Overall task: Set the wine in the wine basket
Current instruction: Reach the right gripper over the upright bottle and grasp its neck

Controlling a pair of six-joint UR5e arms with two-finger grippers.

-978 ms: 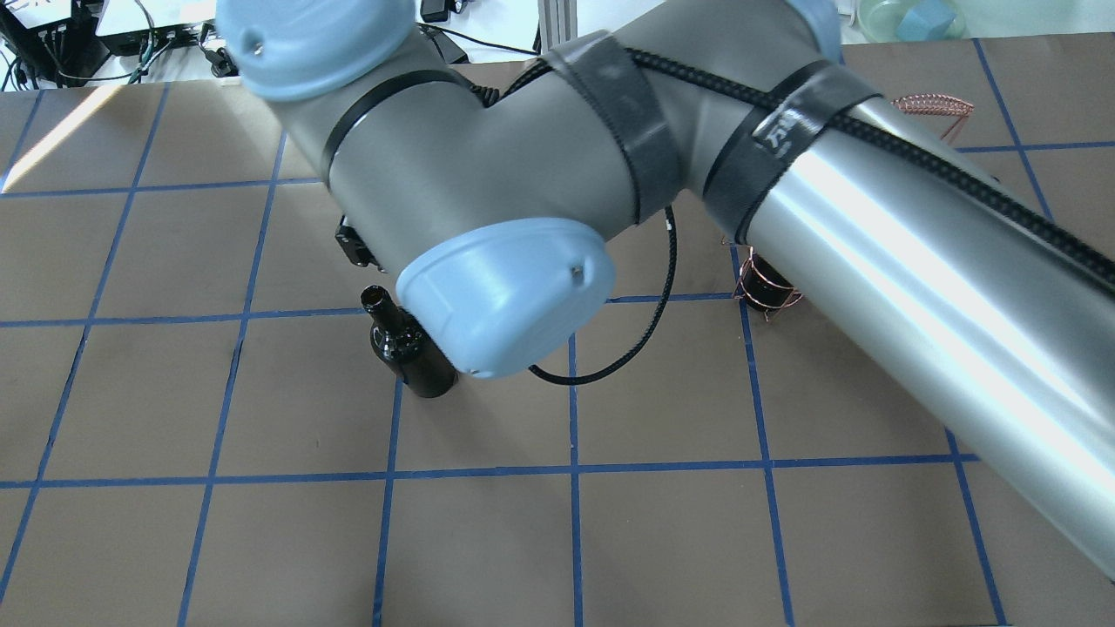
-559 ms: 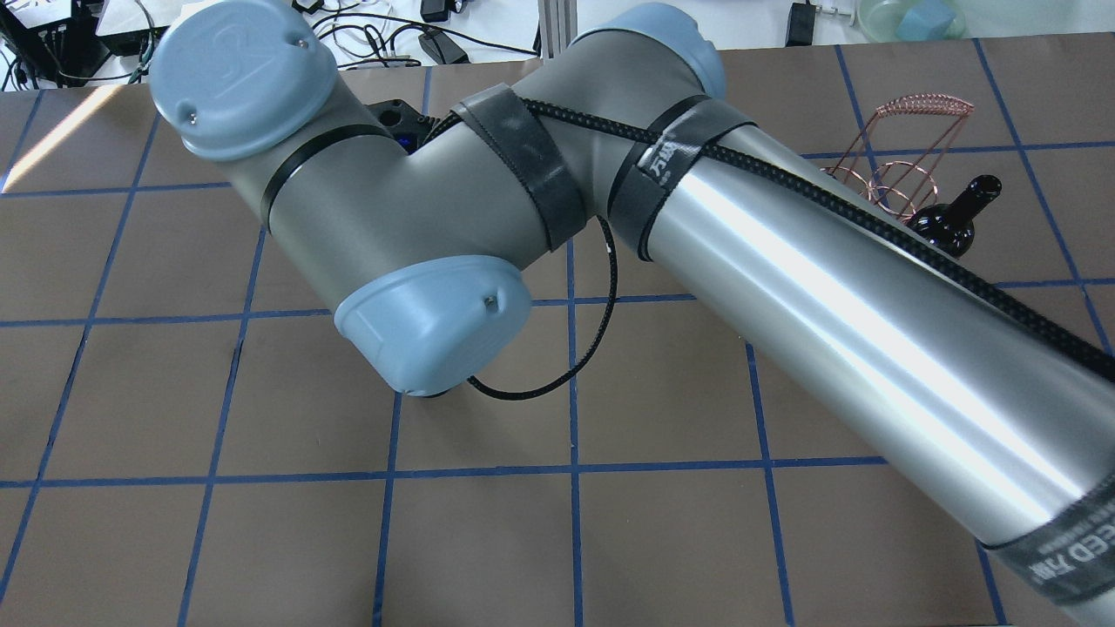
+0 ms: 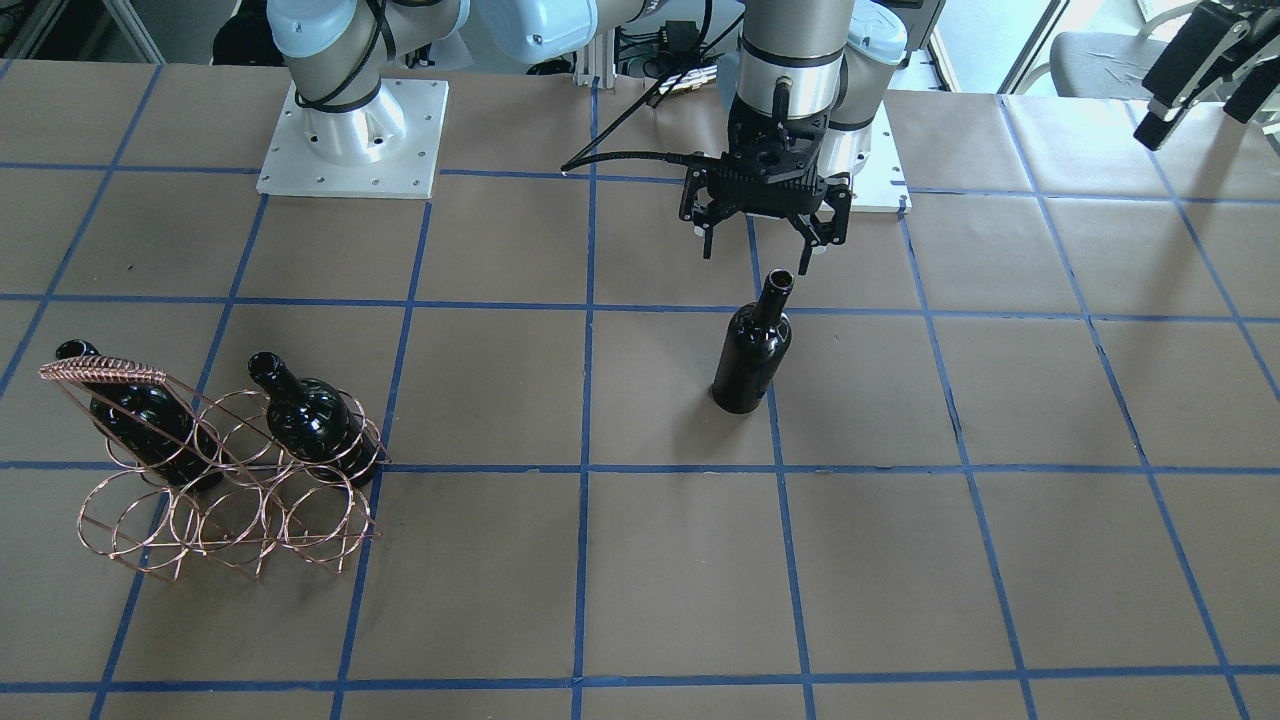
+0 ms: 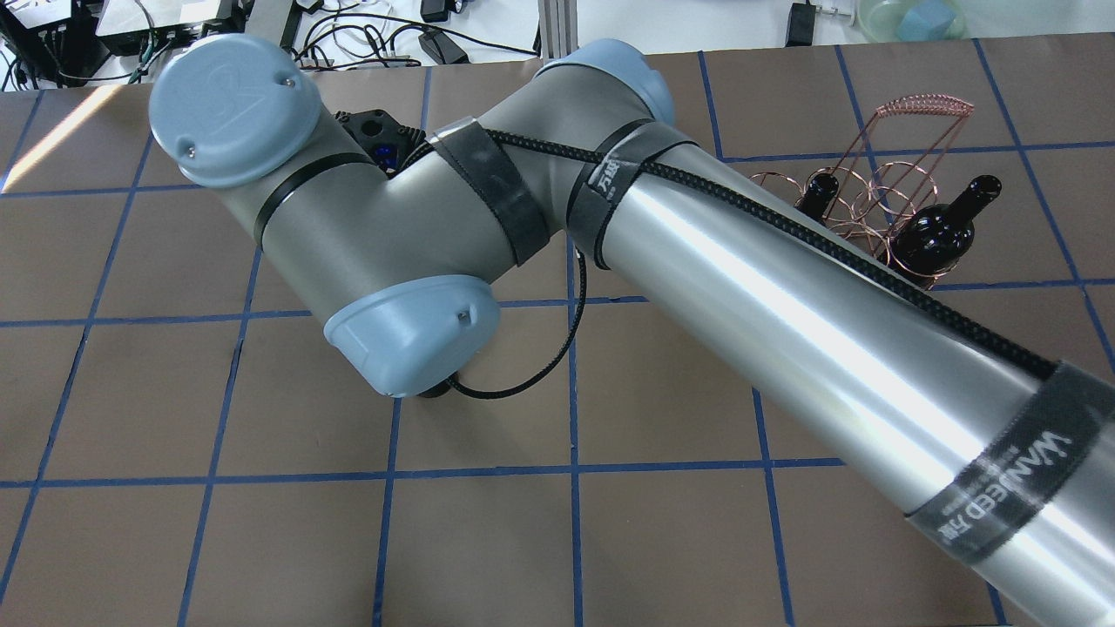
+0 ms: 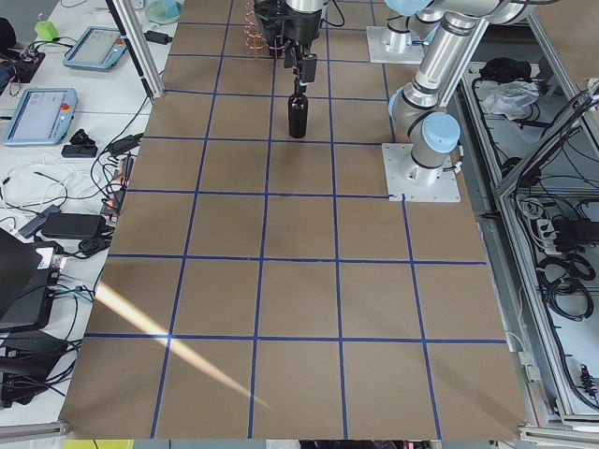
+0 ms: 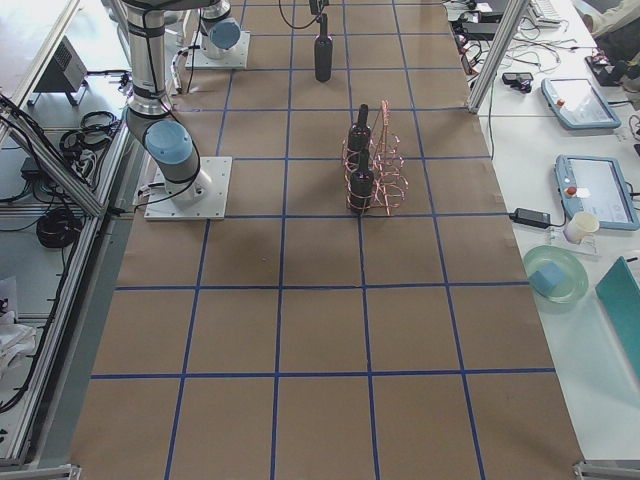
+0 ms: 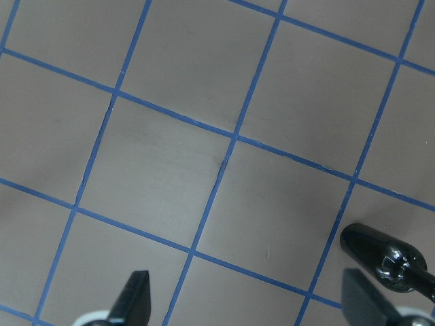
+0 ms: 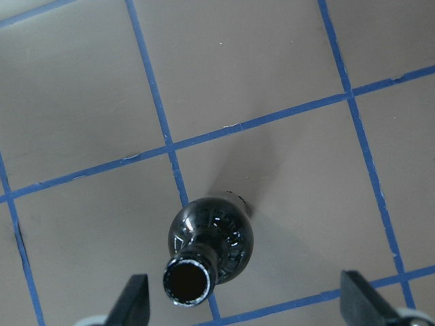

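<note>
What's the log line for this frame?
phase: pre-grasp | right tool: open, above upright wine | left tool: open, empty | wine basket: two bottles racked

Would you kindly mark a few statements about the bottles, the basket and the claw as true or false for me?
1. The wine basket already holds one bottle and another bottle. True.
2. The wine outside the basket lies on its side. False: it stands upright on the table.
3. The right claw is shut on the wine's neck. False: it is open and sits above the mouth, gripping nothing.
4. The wine's mouth has no cork in it. True: the right wrist view looks straight into the open neck.
</note>
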